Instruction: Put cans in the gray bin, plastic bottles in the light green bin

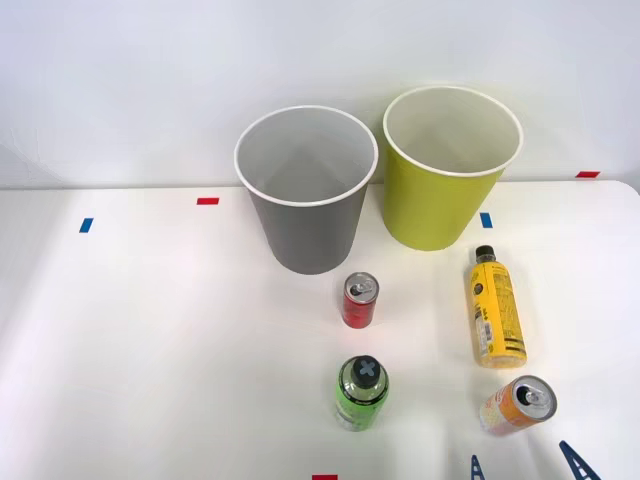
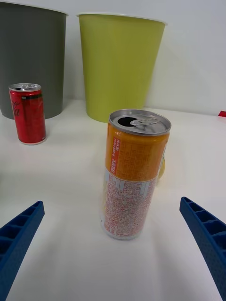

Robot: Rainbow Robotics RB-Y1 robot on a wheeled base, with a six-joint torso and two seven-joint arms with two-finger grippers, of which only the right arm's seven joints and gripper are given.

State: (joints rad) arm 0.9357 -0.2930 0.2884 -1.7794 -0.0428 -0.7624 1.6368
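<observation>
An orange and white can [image 1: 518, 403] [image 2: 133, 174] stands upright near the table's front right. My right gripper [image 1: 525, 467] [image 2: 113, 249] is open just in front of it, its blue fingers [image 2: 205, 235] spread wider than the can and not touching it. The red can [image 1: 359, 299] [image 2: 28, 113] stands upright in front of the gray bin [image 1: 306, 187] [image 2: 30, 59]. The light green bin [image 1: 449, 165] [image 2: 118, 66] stands beside the gray one, to its right. A yellow bottle [image 1: 496, 310] lies on its side below the light green bin. The green bottle [image 1: 361, 392] stands upright at front centre.
Small red [image 1: 207, 201] and blue [image 1: 86, 225] tape marks dot the white table [image 1: 150, 340]. A white wall rises behind the bins. The left half of the table holds nothing but tape marks.
</observation>
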